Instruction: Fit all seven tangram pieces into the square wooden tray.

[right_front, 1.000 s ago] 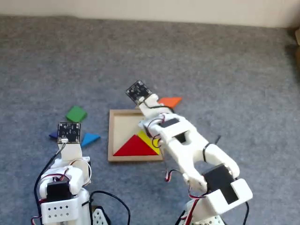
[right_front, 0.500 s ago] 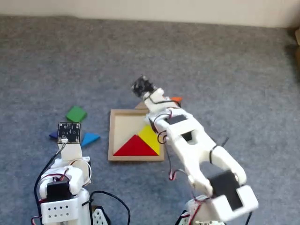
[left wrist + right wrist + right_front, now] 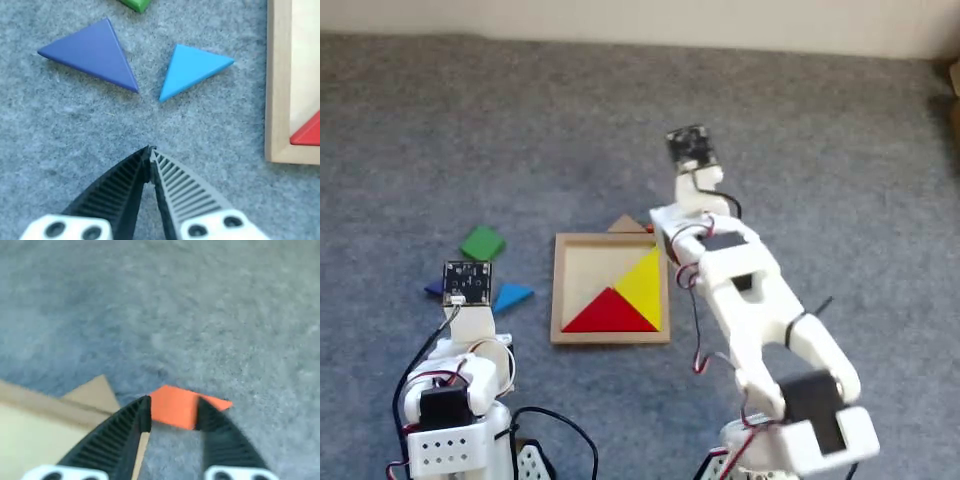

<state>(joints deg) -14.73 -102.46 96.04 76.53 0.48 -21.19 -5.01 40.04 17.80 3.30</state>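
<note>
The square wooden tray (image 3: 559,290) holds a red triangle (image 3: 609,313) and a yellow triangle (image 3: 645,283). My right gripper (image 3: 172,407) is open just past the tray's far right corner. The orange piece (image 3: 176,405) lies on the carpet at its fingertips. A tan triangle (image 3: 625,225) rests against the tray's far rim. Left of the tray lie a green square (image 3: 482,243), a light blue triangle (image 3: 191,68) and a dark blue triangle (image 3: 94,53). My left gripper (image 3: 150,150) is shut, empty, a short way in front of the two blue triangles.
Grey carpet covers the whole surface, with wide room beyond and to the right of the tray. The right arm (image 3: 745,300) stretches along the tray's right side. The tray's left rim (image 3: 278,80) lies close beside the light blue triangle.
My right arm has swung from over the tray to the far right, out to the orange piece, uncovering the yellow triangle in the tray. The left arm has stayed still.
</note>
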